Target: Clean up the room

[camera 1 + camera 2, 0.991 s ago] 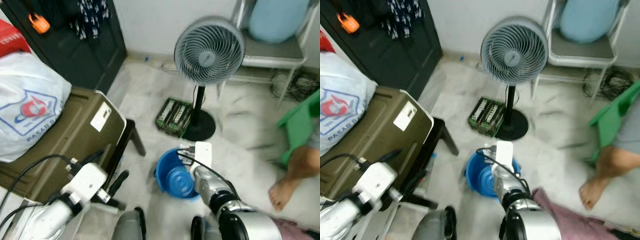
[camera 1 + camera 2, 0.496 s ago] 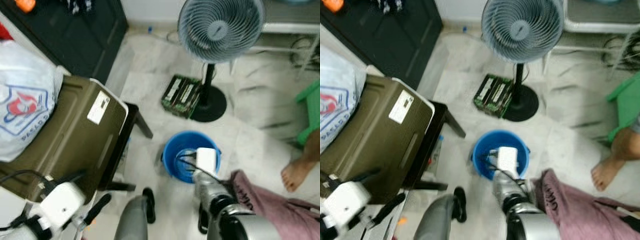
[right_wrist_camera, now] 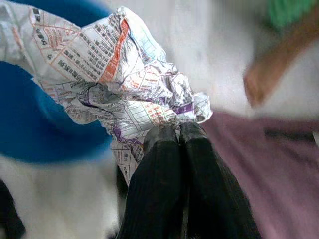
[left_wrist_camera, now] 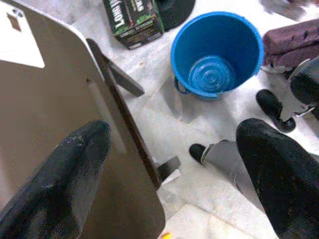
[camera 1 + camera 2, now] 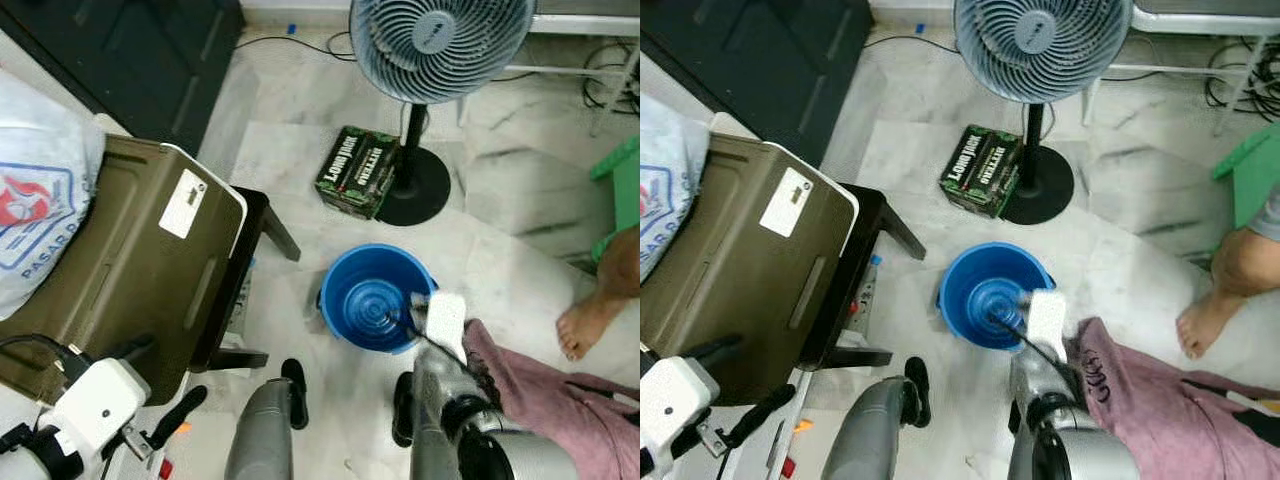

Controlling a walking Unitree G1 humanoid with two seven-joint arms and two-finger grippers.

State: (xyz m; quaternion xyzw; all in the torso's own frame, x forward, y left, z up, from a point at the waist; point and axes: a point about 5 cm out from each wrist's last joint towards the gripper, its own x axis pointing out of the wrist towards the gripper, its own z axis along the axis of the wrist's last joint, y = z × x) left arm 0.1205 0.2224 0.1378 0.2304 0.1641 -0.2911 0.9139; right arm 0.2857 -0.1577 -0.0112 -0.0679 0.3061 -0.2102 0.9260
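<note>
Crumpled printed paper (image 3: pixel 119 84) sat pinched between the closed black fingers (image 3: pixel 159 189) of the right gripper (image 3: pixel 178 130), held just over the near rim of the blue bucket (image 5: pixel 372 298), which stood upright on the pale marble floor (image 5: pixel 300 160). In the eye views the right arm's white wrist block (image 5: pixel 442 316) overlapped that near rim, with a mauve cloth (image 5: pixel 545 400) lying on the floor just beside it to the robot's right. Low on the robot's left, the left gripper (image 4: pixel 174 164) hovered with its fingers (image 4: pixel 65 169) spread wide apart and nothing between them, close against the side of an olive-brown case (image 5: pixel 120 260) that rested on a dark stool (image 5: pixel 262 225). A white plastic bag (image 5: pixel 35 200) with red and blue print sat at the far left edge beside the case. A person's bare foot (image 5: pixel 585 325) rested on the floor well to the right of the bucket, near a green plastic chair (image 5: pixel 625 190). Beyond the bucket lay a dark green carton (image 5: pixel 358 180) touching the round black base of a standing fan (image 5: pixel 440 45), and further back a dark cabinet (image 5: pixel 130 50) stood on the left.
</note>
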